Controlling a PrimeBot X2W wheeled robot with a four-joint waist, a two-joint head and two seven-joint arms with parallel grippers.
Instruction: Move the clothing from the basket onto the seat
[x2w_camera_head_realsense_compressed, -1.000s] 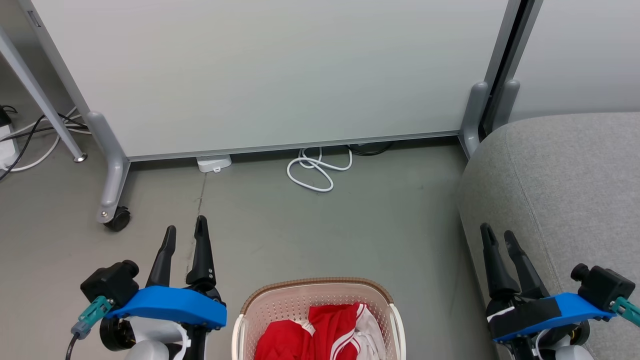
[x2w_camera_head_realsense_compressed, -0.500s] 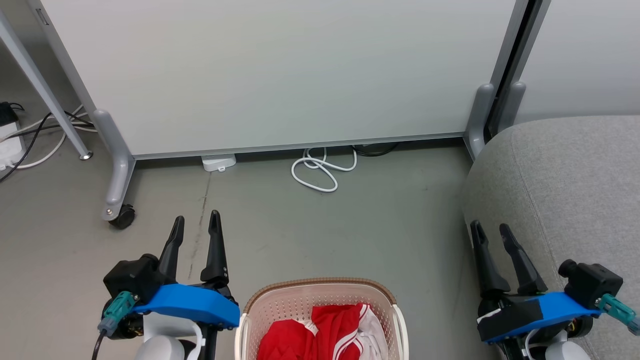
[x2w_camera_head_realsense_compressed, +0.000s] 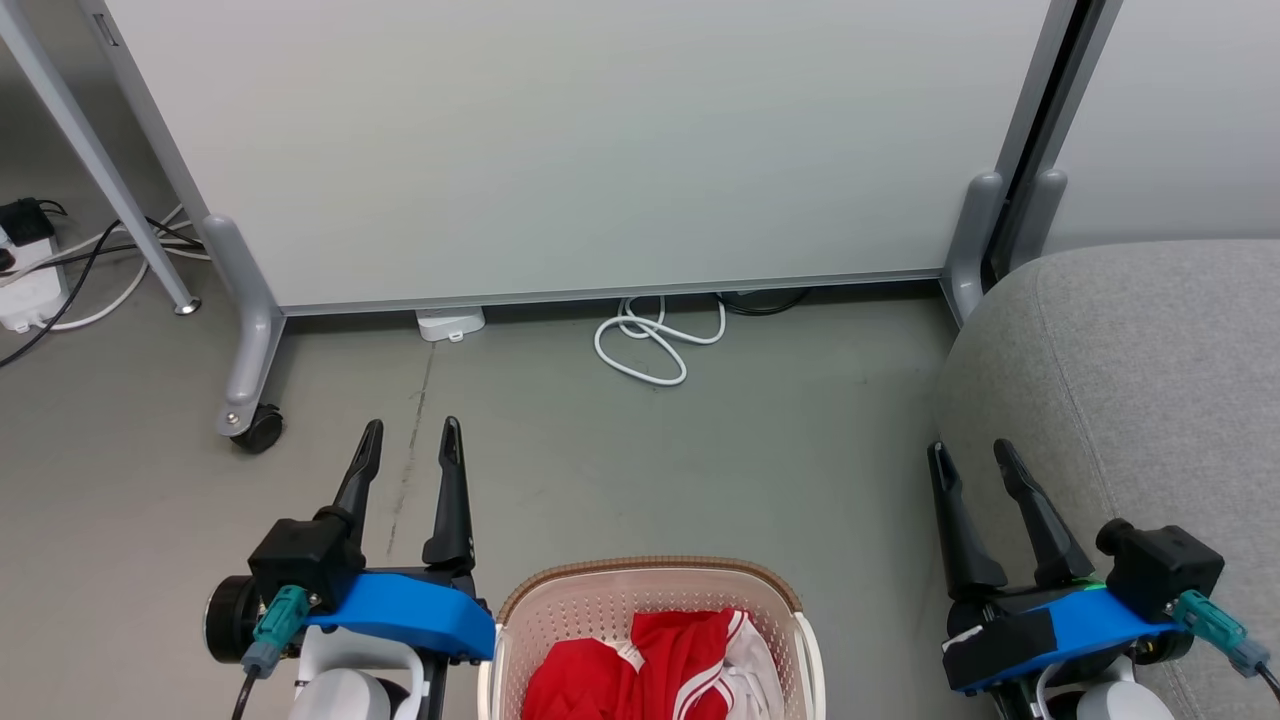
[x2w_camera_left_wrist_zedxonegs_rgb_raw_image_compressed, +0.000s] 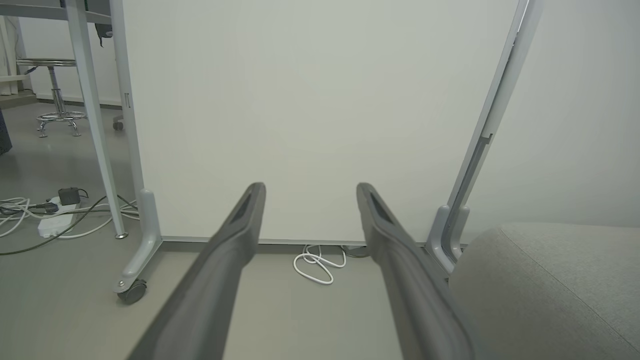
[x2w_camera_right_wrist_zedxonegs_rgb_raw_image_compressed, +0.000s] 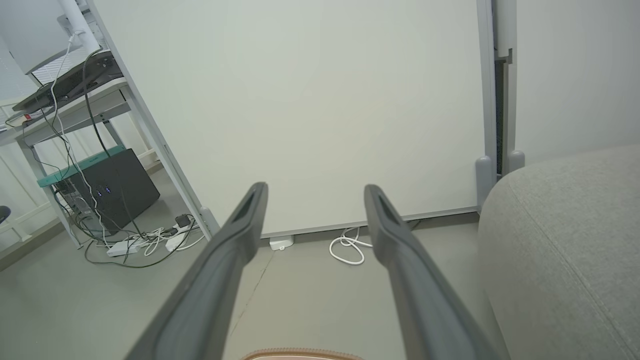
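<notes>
The cream basket (x2w_camera_head_realsense_compressed: 560, 620) with its brown rim sits on the floor at the bottom middle of the head view, and a sliver of that rim (x2w_camera_right_wrist_zedxonegs_rgb_raw_image_compressed: 300, 355) shows in the right wrist view. Red clothing (x2w_camera_head_realsense_compressed: 640, 670) with white stripe trim lies bunched inside it. The grey seat (x2w_camera_head_realsense_compressed: 1140, 400) (x2w_camera_left_wrist_zedxonegs_rgb_raw_image_compressed: 545, 285) (x2w_camera_right_wrist_zedxonegs_rgb_raw_image_compressed: 565, 250) fills the right side. My left gripper (x2w_camera_head_realsense_compressed: 411, 432) (x2w_camera_left_wrist_zedxonegs_rgb_raw_image_compressed: 310, 187) hangs open just left of the basket. My right gripper (x2w_camera_head_realsense_compressed: 970, 452) (x2w_camera_right_wrist_zedxonegs_rgb_raw_image_compressed: 315, 189) is open too, over the seat's left edge, right of the basket. Both are empty.
A white partition panel (x2w_camera_head_realsense_compressed: 560, 150) on grey castor feet (x2w_camera_head_realsense_compressed: 250, 425) stands behind. A white cable loop (x2w_camera_head_realsense_compressed: 650, 345) lies on the floor below it. A power strip and cords (x2w_camera_head_realsense_compressed: 35, 285) lie far left, near a desk with equipment (x2w_camera_right_wrist_zedxonegs_rgb_raw_image_compressed: 100, 185).
The whole head picture has shifted right and tilted slightly, its left side up and its right side down, so the camera moved. Both grippers have edged forward and inward toward the basket, still open.
</notes>
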